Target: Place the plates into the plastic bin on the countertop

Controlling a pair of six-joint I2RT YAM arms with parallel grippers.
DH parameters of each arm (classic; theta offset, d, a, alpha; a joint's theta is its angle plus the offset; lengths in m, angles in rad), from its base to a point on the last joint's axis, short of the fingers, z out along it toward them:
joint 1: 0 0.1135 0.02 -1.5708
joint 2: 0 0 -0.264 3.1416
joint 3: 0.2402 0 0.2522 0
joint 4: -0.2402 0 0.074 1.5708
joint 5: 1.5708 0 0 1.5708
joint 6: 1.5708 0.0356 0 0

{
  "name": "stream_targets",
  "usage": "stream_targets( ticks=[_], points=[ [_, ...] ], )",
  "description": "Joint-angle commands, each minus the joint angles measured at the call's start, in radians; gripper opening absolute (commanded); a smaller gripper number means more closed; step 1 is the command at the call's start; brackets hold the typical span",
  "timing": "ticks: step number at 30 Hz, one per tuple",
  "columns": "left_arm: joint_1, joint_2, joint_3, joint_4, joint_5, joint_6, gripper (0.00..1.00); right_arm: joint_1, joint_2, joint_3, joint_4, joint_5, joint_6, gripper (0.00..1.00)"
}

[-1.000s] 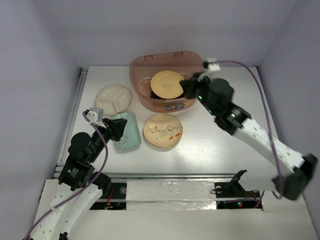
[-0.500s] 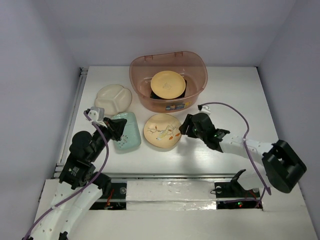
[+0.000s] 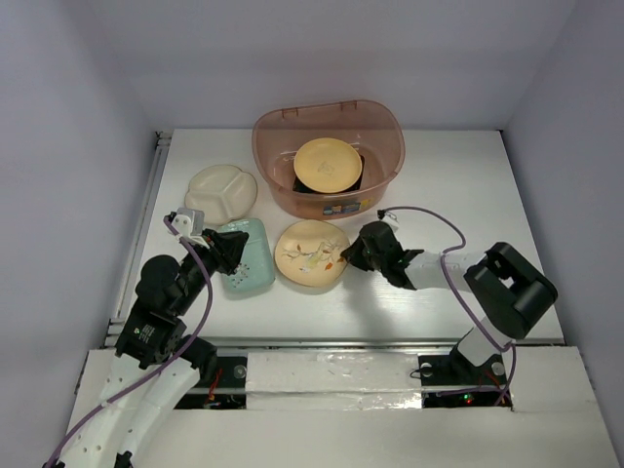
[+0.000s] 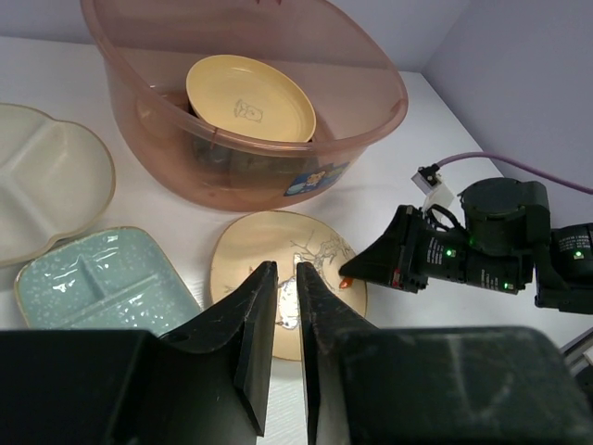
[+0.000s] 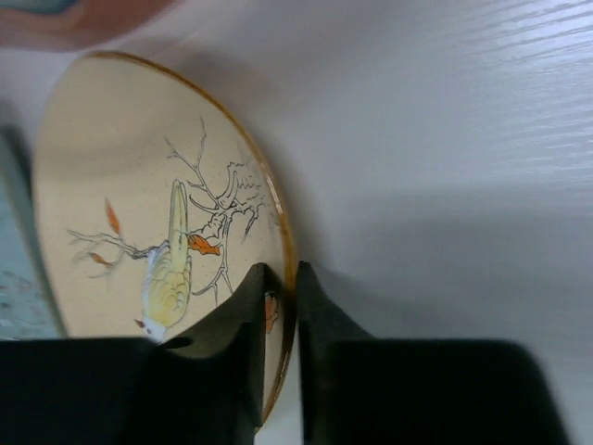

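plain white countertop (image 3: 439, 185), metal rail (image 3: 154, 195) at its left edge, pale lilac walls (image 3: 312, 58) around. right gripper (image 5: 281, 306) pinches the rim of the cream round floral plate (image 3: 307, 253) just before the plastic bin (image 3: 276, 185); inside, the orange-tan plate (image 3: 328, 164) hides most of a black plate (image 3: 363, 168). left gripper (image 4: 285, 306) nearly pressed together, empty

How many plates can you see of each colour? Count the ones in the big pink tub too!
cream divided plate: 1
mint-green plate: 1
cream plate with a bird: 1
orange-tan plate, in the bin: 1
dark plate, peeking out under the orange-tan one: 1
Total: 5 plates showing. More could be hidden underneath in the bin.
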Motion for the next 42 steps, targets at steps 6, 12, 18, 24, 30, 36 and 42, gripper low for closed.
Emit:
stream_targets(
  ticks=[6, 12, 18, 24, 30, 36, 42],
  points=[
    [0.006, 0.001, 0.016, 0.039, 0.001, -0.001, 0.13, 0.002, -0.063, -0.1, 0.088, 0.027, 0.059, 0.0],
    [0.006, 0.002, 0.016, 0.04, 0.001, -0.001, 0.15, 0.011, -0.526, -0.151, -0.062, 0.035, -0.034, 0.0],
    [0.016, 0.008, 0.017, 0.043, 0.001, -0.001, 0.18, 0.011, -0.846, 0.032, -0.337, 0.002, -0.165, 0.0],
    [0.016, 0.012, 0.017, 0.045, 0.005, -0.001, 0.2, 0.011, -0.759, 0.289, -0.325, -0.007, -0.244, 0.0],
    [0.016, 0.007, 0.016, 0.042, 0.001, -0.001, 0.21, -0.082, -0.489, 0.608, -0.253, -0.021, -0.349, 0.0],
    [0.025, -0.002, 0.016, 0.039, -0.008, -0.002, 0.22, -0.185, -0.144, 0.854, -0.254, -0.123, -0.341, 0.0],
    [0.025, -0.007, 0.014, 0.04, -0.002, -0.001, 0.22, -0.285, 0.062, 0.991, -0.256, -0.212, -0.278, 0.0]
  ],
)
